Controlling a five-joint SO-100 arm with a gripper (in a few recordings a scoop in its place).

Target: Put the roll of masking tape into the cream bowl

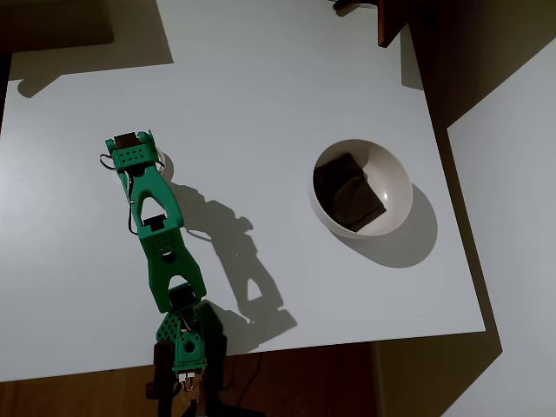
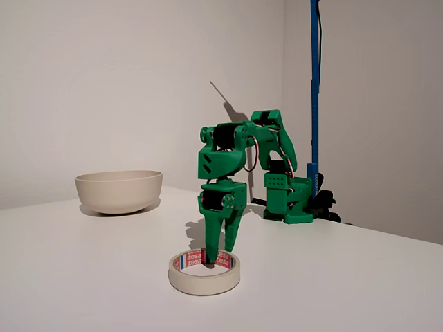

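While the tape [image 2: 204,272] lies flat on the table [image 2: 83,277], the green gripper [image 2: 220,253] points down over it, jaws slightly spread, one finger [image 2: 210,242] inside the ring. The bowl [image 2: 119,191] stands well apart, to the left in the fixed view.

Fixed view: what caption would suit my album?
Green robot arm's gripper pointing down over a cream-white masking tape roll on a white table, cream bowl behind.
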